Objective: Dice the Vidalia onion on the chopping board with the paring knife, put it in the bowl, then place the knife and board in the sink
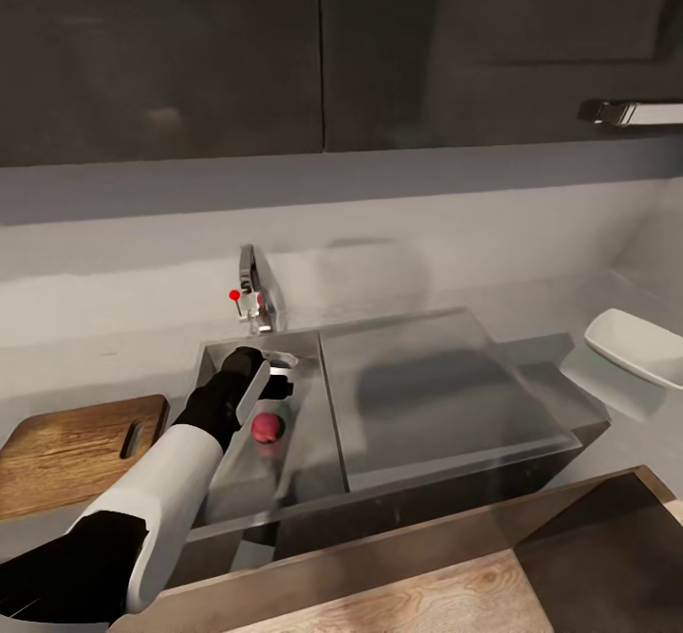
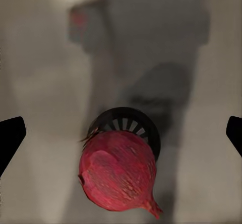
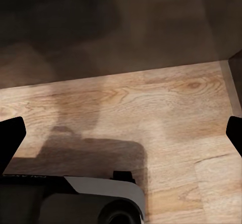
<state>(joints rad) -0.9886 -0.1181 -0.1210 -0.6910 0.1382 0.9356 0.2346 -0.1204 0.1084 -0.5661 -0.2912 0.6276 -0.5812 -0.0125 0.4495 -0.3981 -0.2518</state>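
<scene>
A red-skinned onion (image 1: 267, 427) lies on the floor of the grey sink (image 1: 313, 443), beside the round drain (image 2: 126, 119). My left gripper (image 1: 283, 377) hangs inside the basin just above the onion, open. In the left wrist view the onion (image 2: 118, 171) sits between the two dark fingertips (image 2: 10, 136), which stand wide apart and clear of it. The brown chopping board (image 1: 76, 448) rests on the countertop (image 1: 85, 358) left of the sink. At the far right stands the white bowl (image 1: 637, 348). My right gripper (image 3: 121, 133) is open over wood floor. The paring knife is out of view.
The chrome faucet (image 1: 254, 296) with its red knob rises behind the basin, close to my left hand. A sunken drainboard (image 1: 436, 396) adjoins the sink on the right. Dark upper cabinets (image 1: 323, 45) hang overhead. Wood floor (image 3: 151, 103) lies below the right arm.
</scene>
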